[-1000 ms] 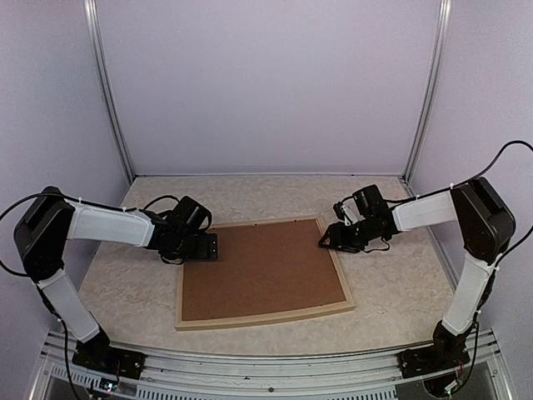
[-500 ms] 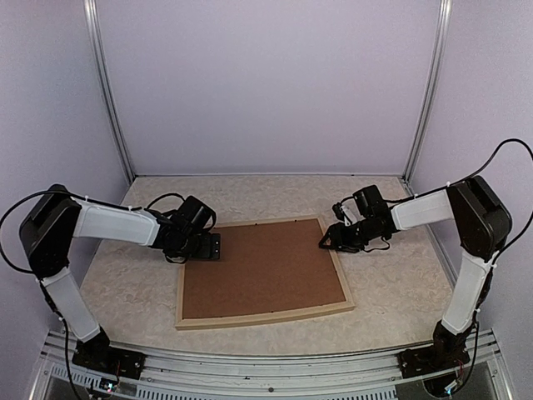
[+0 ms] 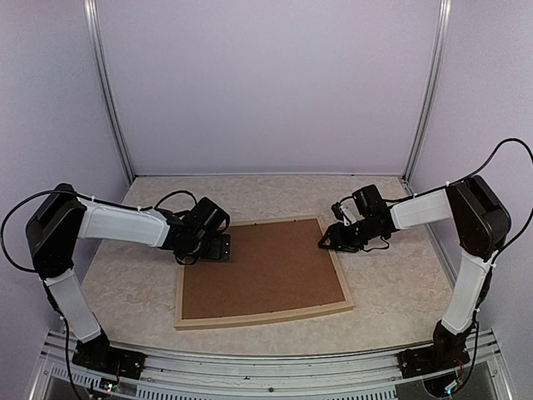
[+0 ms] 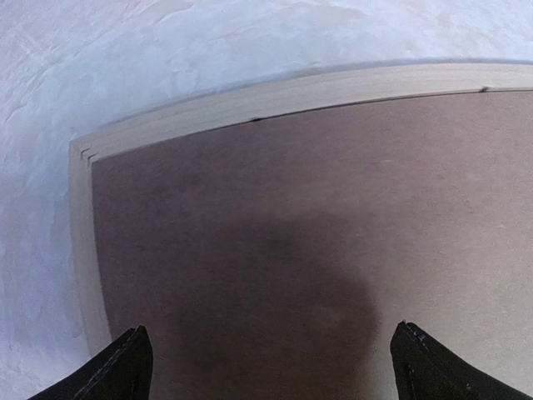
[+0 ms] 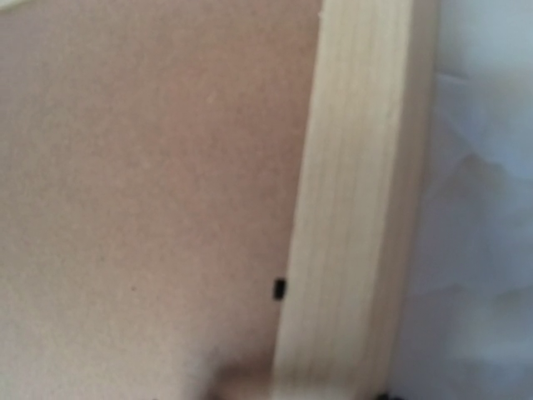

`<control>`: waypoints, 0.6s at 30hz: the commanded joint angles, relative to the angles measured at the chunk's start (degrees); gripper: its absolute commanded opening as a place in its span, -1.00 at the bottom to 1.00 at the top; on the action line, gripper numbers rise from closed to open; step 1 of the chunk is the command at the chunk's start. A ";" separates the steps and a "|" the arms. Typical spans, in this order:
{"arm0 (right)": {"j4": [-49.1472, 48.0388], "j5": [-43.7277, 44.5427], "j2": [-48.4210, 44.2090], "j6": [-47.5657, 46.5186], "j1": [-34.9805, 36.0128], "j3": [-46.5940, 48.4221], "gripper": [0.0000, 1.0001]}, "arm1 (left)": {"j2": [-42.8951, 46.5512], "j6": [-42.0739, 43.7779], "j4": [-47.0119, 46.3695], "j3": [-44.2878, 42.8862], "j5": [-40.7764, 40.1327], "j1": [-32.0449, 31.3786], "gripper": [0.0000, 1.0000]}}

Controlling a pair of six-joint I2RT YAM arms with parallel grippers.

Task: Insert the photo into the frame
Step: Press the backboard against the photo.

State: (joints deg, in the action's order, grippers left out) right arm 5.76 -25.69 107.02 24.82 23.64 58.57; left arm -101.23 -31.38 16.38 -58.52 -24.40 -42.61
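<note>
The pale wood frame lies flat on the table with a brown backing board filling it. The photo is hidden. My left gripper is open and empty, low over the board's far left corner; the left wrist view shows its fingertips wide apart above the board, inside the frame rail. My right gripper is part open, its tip at the frame's right rail near the far corner. The right wrist view shows that rail and board very close and blurred.
A small black tab sits where the board meets the right rail. The table is pale and mottled. Lilac walls and metal posts enclose the back and sides. A metal rail runs along the near edge.
My left gripper has moved right, from the frame's left rail onto the backing board. The right gripper, frame and board have not moved.
</note>
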 commanded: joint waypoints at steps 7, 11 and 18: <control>0.25 -1.91 1.31 -0.78 1.28 0.88 0.11 | 2.96 1.02 2.08 -3.09 -3.79 -2.08 0.98; 0.61 -1.58 0.78 -0.82 1.21 0.79 0.11 | 4.78 0.13 2.77 -1.05 -2.29 -1.87 0.98; 1.05 -0.81 0.37 -0.93 1.19 0.39 0.11 | 7.59 -3.06 -0.50 6.23 5.89 -2.06 0.98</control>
State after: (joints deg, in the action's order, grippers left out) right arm 5.82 -25.61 107.04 24.51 23.66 58.59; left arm -95.48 -32.05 17.23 -56.12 -23.35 -44.66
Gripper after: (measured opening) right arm 0.555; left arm 0.989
